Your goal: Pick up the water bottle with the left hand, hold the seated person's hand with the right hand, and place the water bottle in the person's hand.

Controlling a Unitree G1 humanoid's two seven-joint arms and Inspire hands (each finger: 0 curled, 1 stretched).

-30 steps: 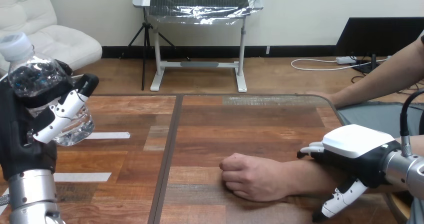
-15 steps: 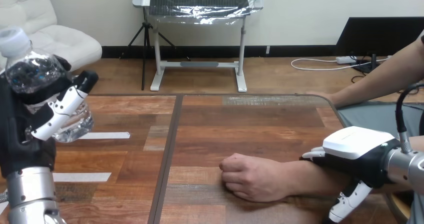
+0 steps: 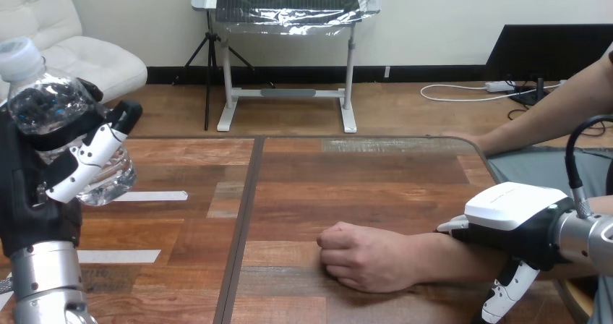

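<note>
Wooden table [image 3: 361, 179], water bottle [image 3: 45, 105] in left hand [image 3: 29, 194]

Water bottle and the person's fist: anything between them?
No objects. Head view shows only bare table, its dark seam and a white tape strip between water bottle and person's hand.

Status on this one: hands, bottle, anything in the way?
Left hand shut on water bottle, held raised. Right hand over the person's forearm, grip unclear. Person's hand fisted on table; nothing between.
</note>
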